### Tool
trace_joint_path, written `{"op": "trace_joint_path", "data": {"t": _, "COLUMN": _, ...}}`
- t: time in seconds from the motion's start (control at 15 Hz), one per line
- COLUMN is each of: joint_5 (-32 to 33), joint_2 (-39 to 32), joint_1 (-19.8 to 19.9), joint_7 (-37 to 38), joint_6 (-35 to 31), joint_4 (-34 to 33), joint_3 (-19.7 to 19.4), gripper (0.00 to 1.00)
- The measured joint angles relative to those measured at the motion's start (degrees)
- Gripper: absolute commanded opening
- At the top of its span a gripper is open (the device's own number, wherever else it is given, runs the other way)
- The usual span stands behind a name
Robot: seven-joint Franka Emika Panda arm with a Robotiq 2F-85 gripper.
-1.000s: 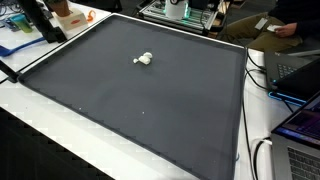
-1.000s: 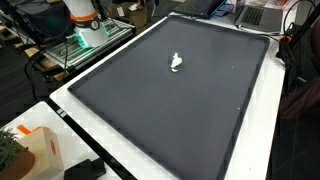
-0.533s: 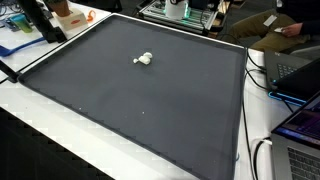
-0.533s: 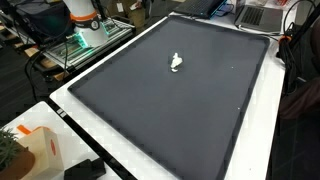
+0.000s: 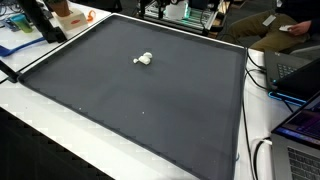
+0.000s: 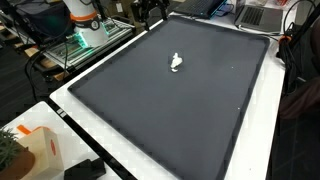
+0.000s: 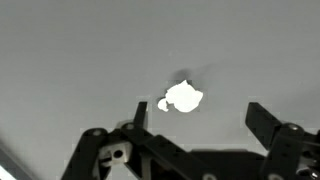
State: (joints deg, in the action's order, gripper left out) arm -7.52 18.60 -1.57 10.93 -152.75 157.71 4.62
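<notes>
- gripper [image 7: 197,112] spread wide, holding nothing, hovers above small white object [image 7: 182,97]
- object lies alone on dark mat [image 5: 150,115], apart from its edges
- looks light, maybe soft; pinch across the rounder body

Black fingers [image 7: 258,118] — angular, jointed links with pivots.

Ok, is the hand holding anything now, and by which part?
Nothing is held. The hand is open and empty; the white lump lies alone on the mat, not touched by the hand.
</notes>
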Motion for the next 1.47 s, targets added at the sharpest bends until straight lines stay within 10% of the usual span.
{"op": "trace_joint_path", "data": {"t": 0.6, "joint_5": -1.61, "joint_2": -6.85, "joint_1": -0.47, "joint_7": -5.34, "joint_6": -1.44, "joint_4": -0.35, "joint_3": -3.39, "gripper": 1.00}}
{"op": "trace_joint_path", "data": {"t": 1.47, "joint_5": 24.01, "joint_2": -14.49, "joint_1": 9.20, "joint_7": 13.20, "joint_6": -30.41, "joint_4": -0.26, "joint_3": 3.58, "gripper": 1.00}}
